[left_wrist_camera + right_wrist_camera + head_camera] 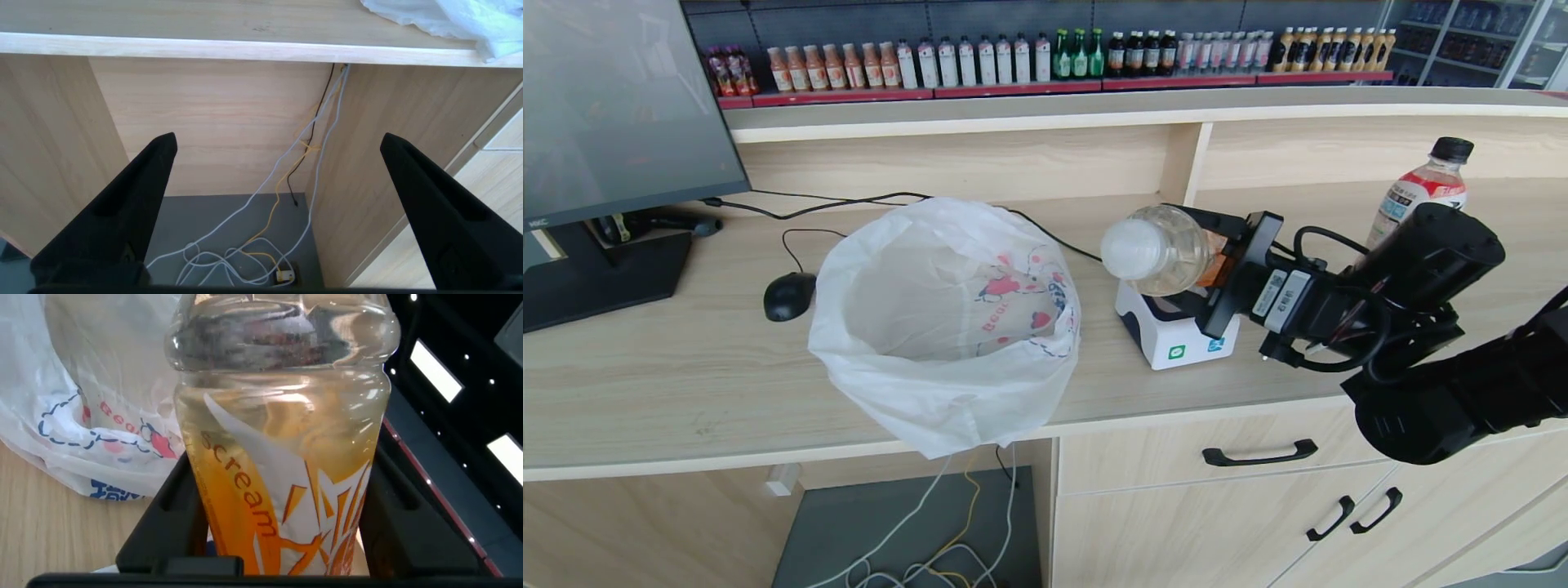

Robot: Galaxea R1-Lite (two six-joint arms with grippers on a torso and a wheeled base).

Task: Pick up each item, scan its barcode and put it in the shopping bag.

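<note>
1. Nearest of all, the right hand (1209, 265) sat right of centre in the head frame, pinching the clear bottle (1158, 249) by its orange-labelled body, one finger on each side.
2. That bottle lay sideways in the grip, white cap pointing towards the shopping bag (931, 400), just above the white scanner (1176, 339) on the surface (686, 384).
3. The bag stood at centre frame with its mouth wide open and its front wall drooping over the surface's front edge.
4. The left hand (278, 140) hung below that edge, fingers spread wide with nothing between them, facing loose cables (270, 212) in the recess.
5. Upper right, a black-capped bottle (1421, 192) stood upright; a black mouse (788, 296) lay left of the bag, with a monitor (613, 106) upper left.
</note>
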